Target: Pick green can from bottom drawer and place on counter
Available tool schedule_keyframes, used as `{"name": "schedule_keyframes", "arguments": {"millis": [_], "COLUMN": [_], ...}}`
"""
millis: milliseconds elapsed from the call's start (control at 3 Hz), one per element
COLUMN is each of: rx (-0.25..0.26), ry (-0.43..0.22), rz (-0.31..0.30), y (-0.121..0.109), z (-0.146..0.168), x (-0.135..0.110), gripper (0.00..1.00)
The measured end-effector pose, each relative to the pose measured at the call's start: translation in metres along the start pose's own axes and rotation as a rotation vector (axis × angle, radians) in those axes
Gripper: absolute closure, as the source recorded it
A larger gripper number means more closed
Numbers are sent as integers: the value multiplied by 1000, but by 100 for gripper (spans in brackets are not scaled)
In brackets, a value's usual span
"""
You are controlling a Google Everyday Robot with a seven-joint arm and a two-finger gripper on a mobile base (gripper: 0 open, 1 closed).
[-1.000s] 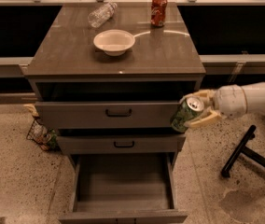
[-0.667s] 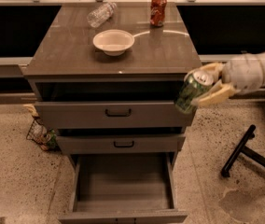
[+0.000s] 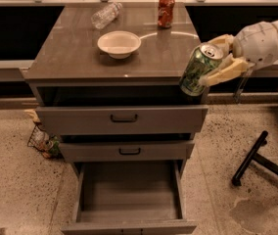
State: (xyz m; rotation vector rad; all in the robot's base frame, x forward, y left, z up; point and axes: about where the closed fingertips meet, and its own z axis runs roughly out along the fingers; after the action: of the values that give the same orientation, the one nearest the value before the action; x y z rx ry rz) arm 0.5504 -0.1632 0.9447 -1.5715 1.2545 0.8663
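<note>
My gripper (image 3: 220, 57) is shut on the green can (image 3: 199, 70), which has light mottled markings and a silver top with a pull tab. The can hangs tilted at the front right corner of the counter (image 3: 75, 53), about level with the counter's edge. The arm comes in from the right. The bottom drawer (image 3: 129, 192) is pulled open below, a plain grey box with nothing inside.
On the counter stand a white bowl (image 3: 119, 43), a red can (image 3: 166, 11) at the back and a clear plastic bottle (image 3: 106, 14) lying on its side. Two drawers with black handles (image 3: 124, 118) sit above the open one. A black stand leg (image 3: 249, 158) lies on the floor at right.
My gripper has lifted the green can upward, from beside the top drawer front to the level of the counter's front right corner.
</note>
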Motion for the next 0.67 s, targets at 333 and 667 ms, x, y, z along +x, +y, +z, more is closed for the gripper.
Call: {"name": "schedule_keyframes", "arguments": {"millis": [333, 667], "rx": [46, 161], "ry": [-14, 48], "rz": [25, 59], "y": [-8, -38], "z": [4, -10], "x": [14, 25], "gripper": [100, 100]}}
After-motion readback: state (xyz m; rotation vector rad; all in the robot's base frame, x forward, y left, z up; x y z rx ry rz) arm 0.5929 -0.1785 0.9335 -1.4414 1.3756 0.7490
